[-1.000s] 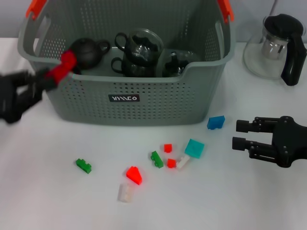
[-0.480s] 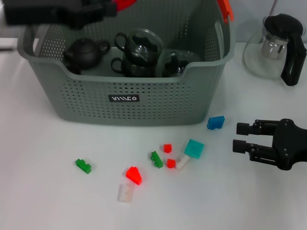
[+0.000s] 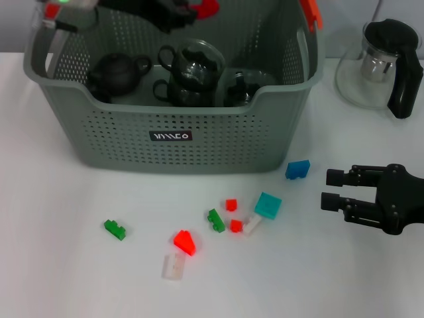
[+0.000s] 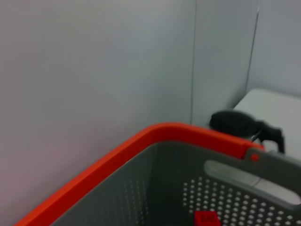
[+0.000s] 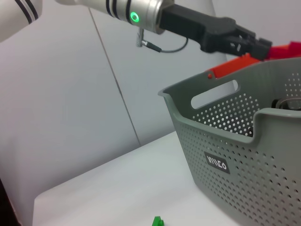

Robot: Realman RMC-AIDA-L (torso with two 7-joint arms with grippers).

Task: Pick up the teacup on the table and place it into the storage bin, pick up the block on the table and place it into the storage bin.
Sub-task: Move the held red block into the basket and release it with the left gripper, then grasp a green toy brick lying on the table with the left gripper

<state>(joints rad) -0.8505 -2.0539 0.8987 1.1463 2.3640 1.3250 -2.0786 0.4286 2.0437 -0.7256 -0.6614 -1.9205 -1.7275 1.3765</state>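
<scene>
The left gripper has swung from the bin's left wall to above the storage bin, clenched on a red block, ready for release. The right gripper waits released above the surface.

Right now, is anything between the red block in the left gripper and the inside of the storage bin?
Nothing visible. The left gripper holds the red block above the storage bin, over its open top near the back wall.
</scene>
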